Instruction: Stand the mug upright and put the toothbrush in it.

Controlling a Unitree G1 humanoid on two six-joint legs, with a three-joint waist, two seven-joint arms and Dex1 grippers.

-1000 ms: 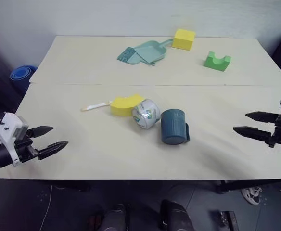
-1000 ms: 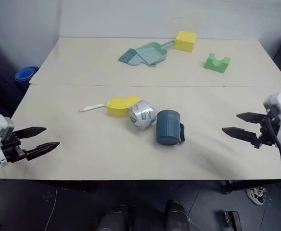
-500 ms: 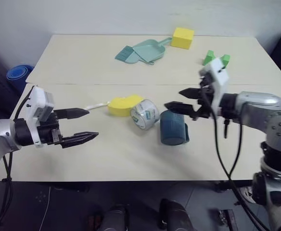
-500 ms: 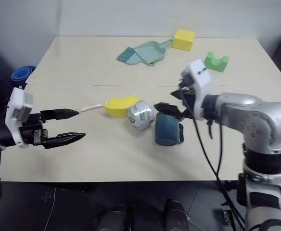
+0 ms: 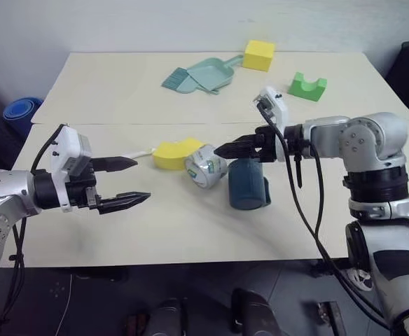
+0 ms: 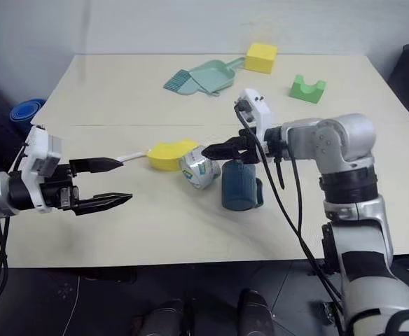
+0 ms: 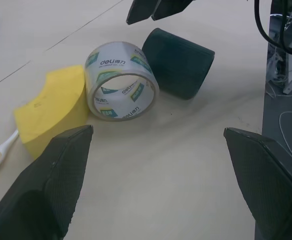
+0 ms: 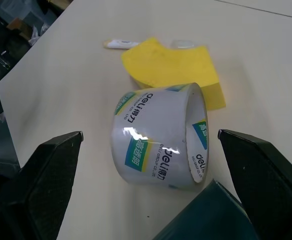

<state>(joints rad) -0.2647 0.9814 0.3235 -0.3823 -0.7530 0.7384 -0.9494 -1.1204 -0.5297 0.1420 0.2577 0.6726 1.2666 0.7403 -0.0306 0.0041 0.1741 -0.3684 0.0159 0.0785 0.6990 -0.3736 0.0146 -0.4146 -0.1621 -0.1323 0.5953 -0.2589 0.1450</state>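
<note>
Now the right gripper (image 5: 225, 149), jaws spread, hovers over the toppled mug (image 5: 247, 184).

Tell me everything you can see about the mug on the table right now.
The mug is a dark blue-grey cylinder with a matte look and a small handle on the side toward the robot's right. It lies on its side on the pale table, its opening not visible from these angles. The tape roll sits right beside it, close enough that contact can't be ruled out. The open right gripper hovers just above its far end without gripping it.
</note>
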